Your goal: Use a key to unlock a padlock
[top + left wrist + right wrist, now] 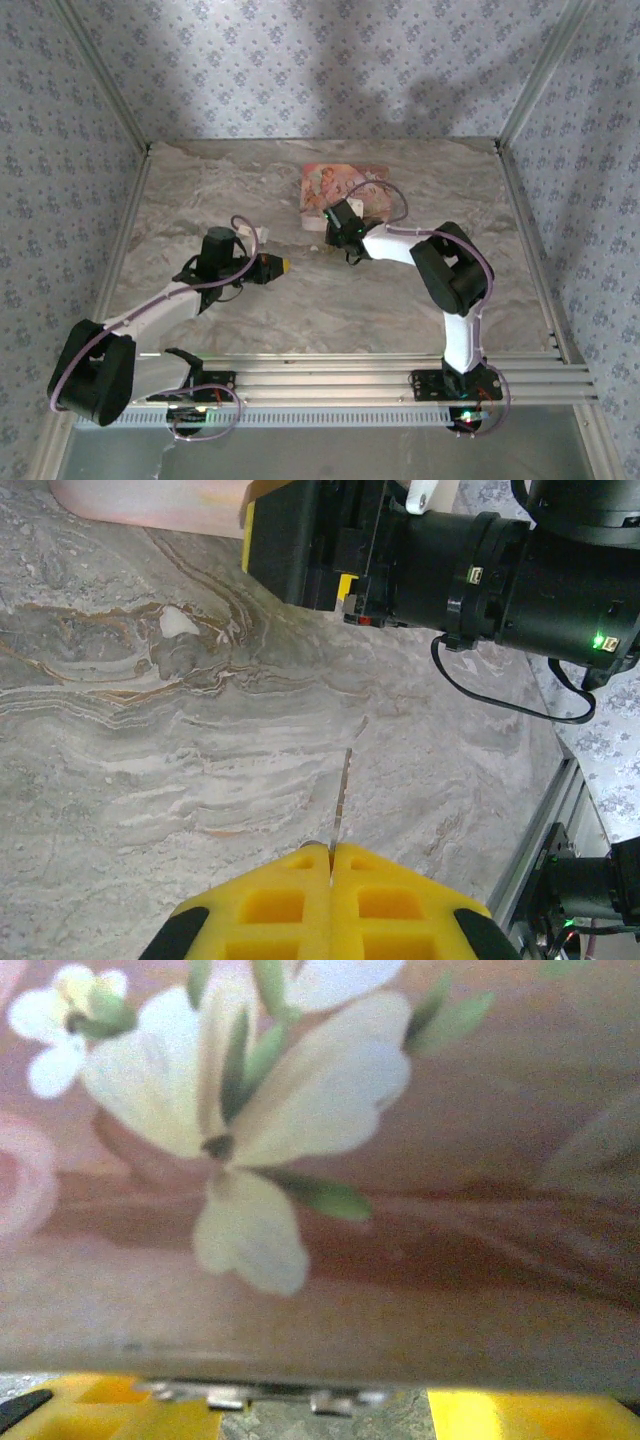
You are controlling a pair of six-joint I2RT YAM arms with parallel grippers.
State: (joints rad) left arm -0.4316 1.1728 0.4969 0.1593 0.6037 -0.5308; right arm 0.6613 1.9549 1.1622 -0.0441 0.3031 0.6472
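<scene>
Left tool (pixel 330 852), clenched on a thin metal key (pixel 343 790) held edge-on, should level that blade with the keyhole before pushing. Smooth marbled worktop (pixel 200 200) carries a glossy flower-printed packet (pixel 345 188) at the far middle. Right tool (pixel 338 238) straddles the padlock (pixel 260 1396), silvery metal showing, at the packet's near edge; whether it grips, I cannot tell.

Two pincers (pixel 280 266) (pixel 332 222), one packet (pixel 340 183), one key (pixel 342 790).

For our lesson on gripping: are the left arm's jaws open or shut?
Shut: the yellow fingers meet with no gap, pinching a thin metal strip.
</scene>
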